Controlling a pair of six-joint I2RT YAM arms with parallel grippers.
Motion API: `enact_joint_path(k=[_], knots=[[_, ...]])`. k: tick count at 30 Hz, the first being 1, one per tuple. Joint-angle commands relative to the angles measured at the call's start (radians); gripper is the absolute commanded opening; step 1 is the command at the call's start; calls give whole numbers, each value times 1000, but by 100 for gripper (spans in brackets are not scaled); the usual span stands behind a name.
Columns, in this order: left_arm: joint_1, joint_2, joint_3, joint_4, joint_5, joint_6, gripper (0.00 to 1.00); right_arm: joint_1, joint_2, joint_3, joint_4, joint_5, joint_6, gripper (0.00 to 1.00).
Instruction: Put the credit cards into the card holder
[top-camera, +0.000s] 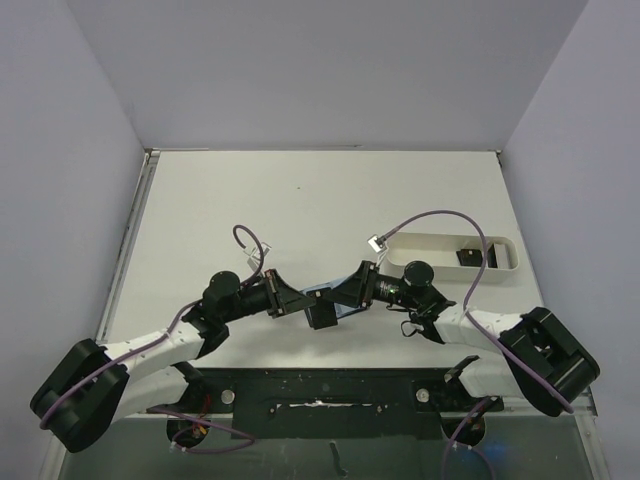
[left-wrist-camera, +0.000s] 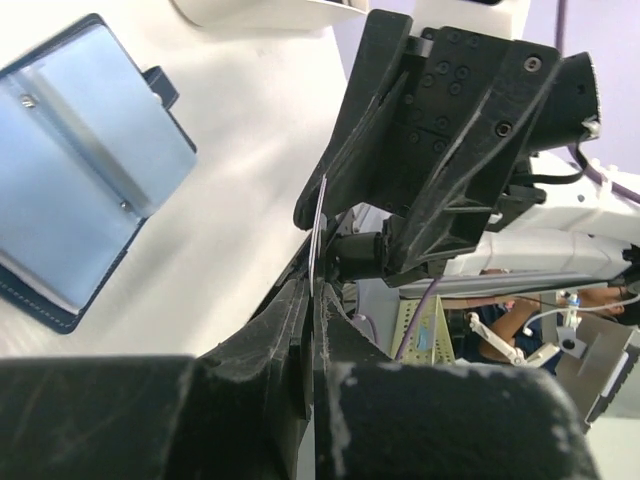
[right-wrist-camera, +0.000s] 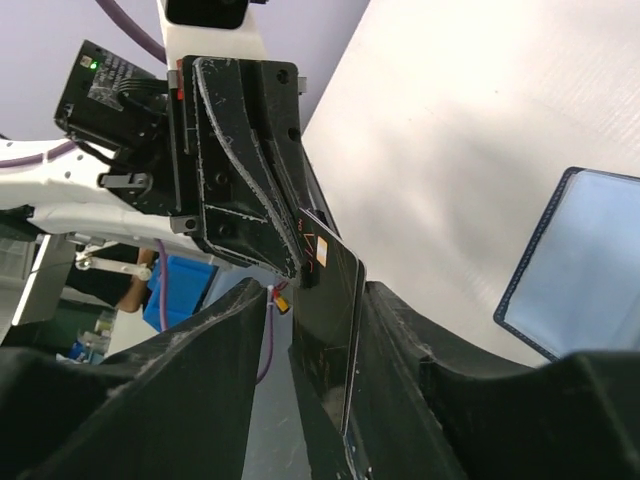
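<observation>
Both arms meet over the table's middle. My left gripper (left-wrist-camera: 315, 300) is shut on a thin black credit card (left-wrist-camera: 318, 225), seen edge-on in the left wrist view. The same credit card (right-wrist-camera: 335, 310) stands between the fingers of my right gripper (right-wrist-camera: 320, 340). That gripper is open: the card lies against one finger, with a clear gap to the other finger (right-wrist-camera: 180, 390). In the top view the card (top-camera: 322, 316) hangs as a dark square between left gripper (top-camera: 290, 298) and right gripper (top-camera: 345, 292). The navy card holder (left-wrist-camera: 80, 170) (right-wrist-camera: 590, 260) lies open on the table beneath them, light blue pockets up.
A long white tray (top-camera: 425, 245) sits behind the right arm, with another dark card (top-camera: 468, 257) in it. White walls enclose the table (top-camera: 300, 200) on the left, back and right. Purple cables loop over both wrists.
</observation>
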Motion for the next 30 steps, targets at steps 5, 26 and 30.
enact_joint_path(k=[5,26,30], knots=[[18,49,-7,107,26,30,0,-4,35,-55,398,-76,177,23],[50,90,-19,23,18,89,4,-28,109,-104,664,-98,316,5],[55,92,-28,20,18,94,4,-31,131,-108,726,-107,350,15]])
